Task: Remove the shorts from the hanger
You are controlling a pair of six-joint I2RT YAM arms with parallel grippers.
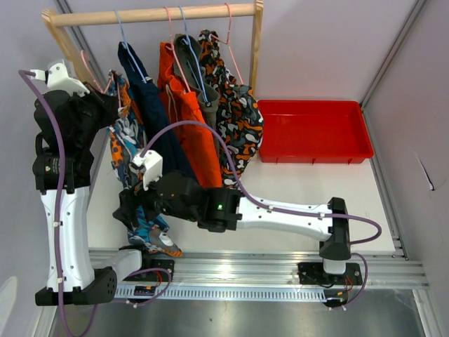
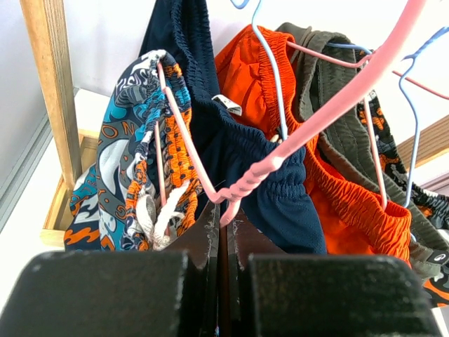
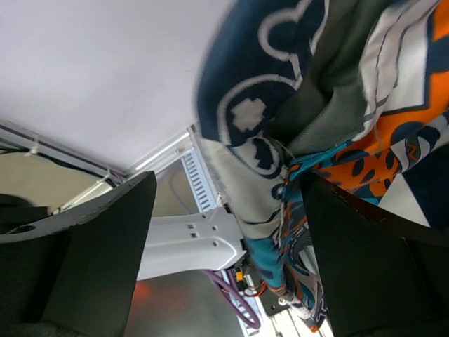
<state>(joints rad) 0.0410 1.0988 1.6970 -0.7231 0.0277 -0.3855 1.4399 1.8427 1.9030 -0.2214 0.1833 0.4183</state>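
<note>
left arm: stands upright from its base at the near-left corner of the table (image 1: 316, 179), then bends at the top toward the left end of the wooden rack (image 1: 151, 14).
left hand (image 2: 226, 210): fingers pressed together on the wire of a pink hanger (image 2: 316, 112), pinching it at its lowest bend.
right arm: lies low, stretched leftward across the table from its base at the near right.
right hand (image 3: 231, 186): fingers spread wide, one on each side of the hanging fabric, not clamped on it.
teal-blue print shorts (image 1: 130, 147): hang from the pinched pink hanger at the left end of the rack. The waistband is bunched on the wire and the legs droop between the right hand's fingers.
navy shorts (image 1: 140, 84): on a blue hanger, just right of the teal pair.
orange shorts (image 1: 196, 133): next along, touching the navy pair.
olive shorts (image 2: 351, 151): behind the orange pair.
blotch-print shorts (image 1: 238, 119): rightmost on the rack.
red tray (image 1: 316, 156): on the table, right of the rack.
writing: a small white tag (image 2: 226, 104) sits between the navy and orange waistbands, its text too small to read. The teal print carries letters that look like "ON".
</note>
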